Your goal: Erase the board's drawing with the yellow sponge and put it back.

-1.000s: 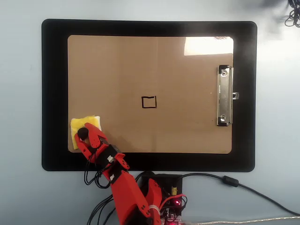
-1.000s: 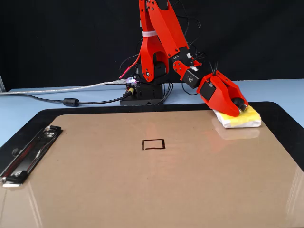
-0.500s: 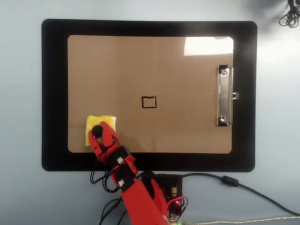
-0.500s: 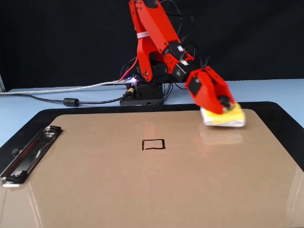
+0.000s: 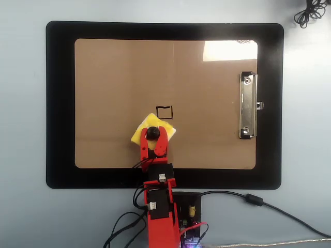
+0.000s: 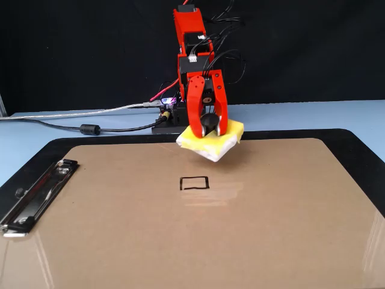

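The brown clipboard board (image 5: 114,88) (image 6: 271,229) lies on a black mat, with its silver clip (image 5: 247,106) (image 6: 36,195) at one end. A small black square drawing (image 5: 164,112) (image 6: 194,183) sits near the board's middle. My red gripper (image 5: 153,135) (image 6: 208,125) is shut on the black knob of the yellow sponge (image 5: 142,129) (image 6: 210,142). It holds the sponge tilted, a little above the board, just short of the drawing on the arm's side.
The black mat (image 5: 59,103) (image 6: 355,141) surrounds the board on a light blue table. The arm's base and cables (image 5: 232,199) (image 6: 90,127) lie behind the mat. A coiled black cable (image 5: 310,13) lies at the overhead view's top right corner.
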